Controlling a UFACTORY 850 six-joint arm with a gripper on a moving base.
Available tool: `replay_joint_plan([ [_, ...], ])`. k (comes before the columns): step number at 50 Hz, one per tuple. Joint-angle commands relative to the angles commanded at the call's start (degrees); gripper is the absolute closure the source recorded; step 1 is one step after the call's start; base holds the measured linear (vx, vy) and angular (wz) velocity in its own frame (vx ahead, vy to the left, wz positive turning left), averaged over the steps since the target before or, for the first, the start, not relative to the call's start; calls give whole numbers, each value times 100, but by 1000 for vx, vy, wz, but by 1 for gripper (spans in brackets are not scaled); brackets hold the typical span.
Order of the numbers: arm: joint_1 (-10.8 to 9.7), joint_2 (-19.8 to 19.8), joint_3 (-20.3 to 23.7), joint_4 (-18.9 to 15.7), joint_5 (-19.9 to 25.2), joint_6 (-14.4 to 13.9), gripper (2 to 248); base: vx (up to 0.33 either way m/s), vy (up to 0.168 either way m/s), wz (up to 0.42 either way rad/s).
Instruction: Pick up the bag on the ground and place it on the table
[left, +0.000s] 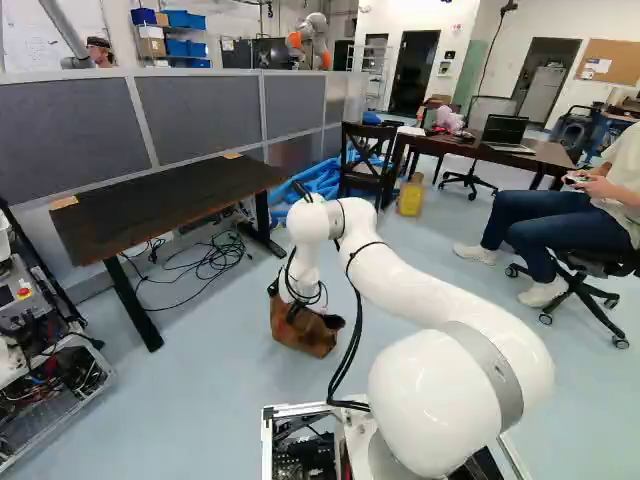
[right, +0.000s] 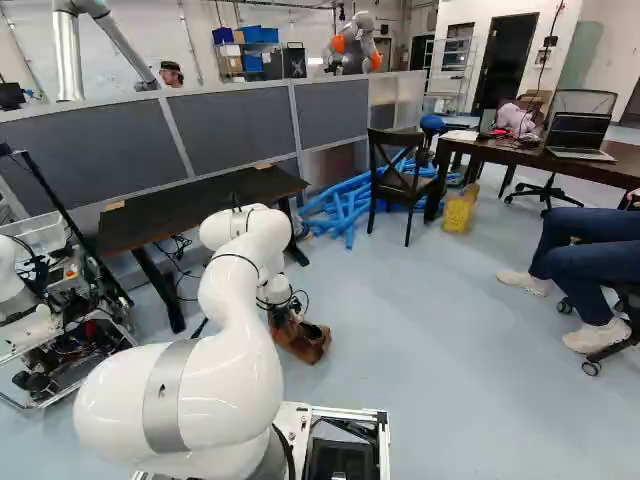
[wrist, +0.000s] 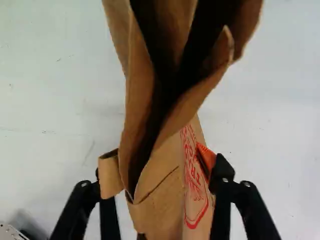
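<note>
Straddling the paper bag (wrist: 160, 212) with fingers apart, the hand (wrist: 159, 175) has lift and delivery ahead, likely onto the black table (left: 160, 205) at ten o'clock.

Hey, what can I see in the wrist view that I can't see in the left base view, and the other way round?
Only the wrist view shows the red printing on the brown paper bag.

Only the left base view shows the black-topped table, the dark wooden chair, the open black laptop, the long blue tubes and the big white arm.

Both show the bag, the black end effector at it, and the pale blue-grey floor.
</note>
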Motion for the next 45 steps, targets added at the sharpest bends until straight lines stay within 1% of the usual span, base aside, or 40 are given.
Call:
replay_joint_plan([
  [3, 0, -3, -3, 0, 0, 0, 69, 0, 0, 0],
  [4, 0, -4, -4, 0, 0, 0, 106, 0, 0, 0],
  [8, 0, -4, -4, 0, 0, 0, 106, 0, 0, 0],
  [9, 0, -4, -4, 0, 0, 0, 144, 0, 0, 0],
  [13, 0, -4, -4, 0, 0, 0, 144, 0, 0, 0],
  [14, 0, -4, -4, 0, 0, 0, 181, 0, 0, 0],
  [18, 0, -4, -4, 0, 0, 0, 181, 0, 0, 0],
  [19, 0, -4, -4, 0, 0, 0, 216, 0, 0, 0],
  [24, 0, -4, -4, 0, 0, 0, 216, 0, 0, 0],
  [25, 0, -4, -4, 0, 0, 0, 223, 0, 0, 0],
  [39, 0, -4, -4, 0, 0, 0, 223, 0, 0, 0],
  [45, 0, 64, 64, 0, 0, 0, 223, 0, 0, 0],
])
